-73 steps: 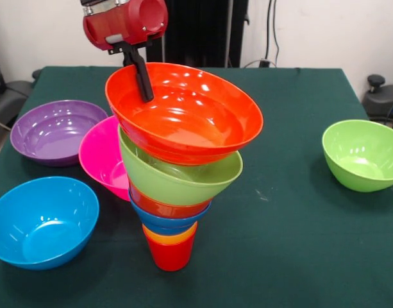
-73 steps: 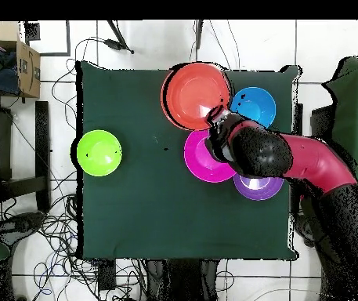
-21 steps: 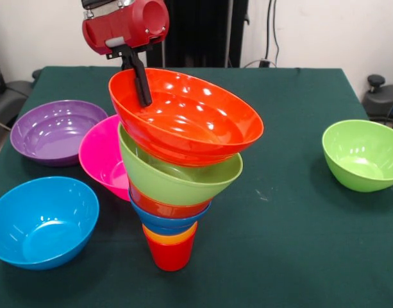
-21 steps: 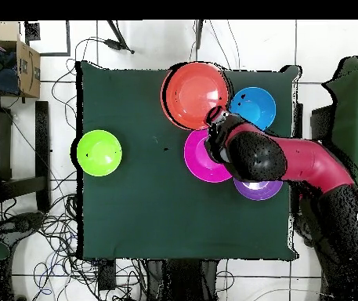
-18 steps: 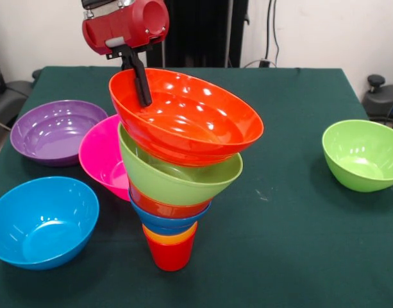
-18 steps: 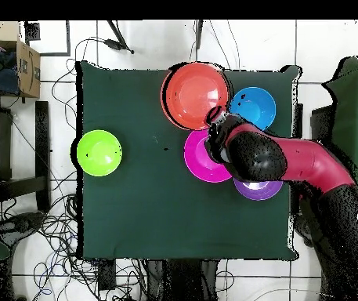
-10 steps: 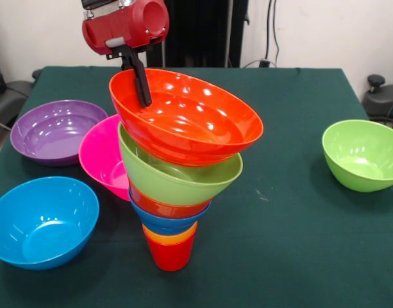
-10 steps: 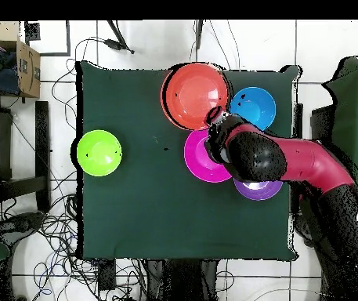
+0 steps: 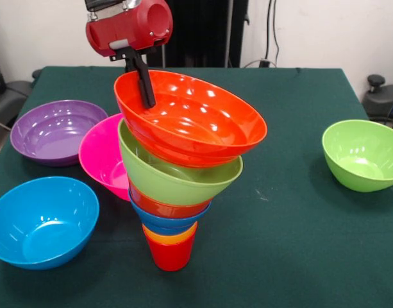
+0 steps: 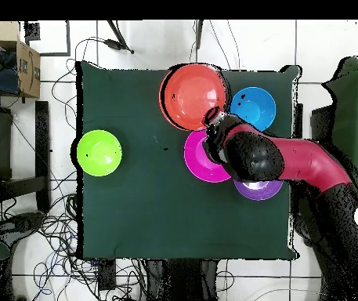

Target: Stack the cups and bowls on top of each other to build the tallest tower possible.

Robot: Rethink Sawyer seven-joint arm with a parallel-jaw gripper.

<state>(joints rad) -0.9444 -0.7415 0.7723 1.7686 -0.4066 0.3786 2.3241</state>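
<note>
A dark green cloth covers the table (image 9: 299, 224), which stands on a pale tiled floor (image 10: 135, 43) strewn with cables, white wall behind. The tower (image 9: 177, 192) rises upright near the table's front edge in the front view, red cup (image 9: 171, 255) lowest, widening upward. Its top piece, the large orange-red bowl (image 9: 196, 119), sits tilted, mouth tipped toward the camera. The gripper (image 9: 143, 83) has a black finger over that bowl's far rim, clamped on it. Purple, pink and blue bowls lie toward one side edge; a lime bowl (image 9: 361, 154) near the opposite edge.
</note>
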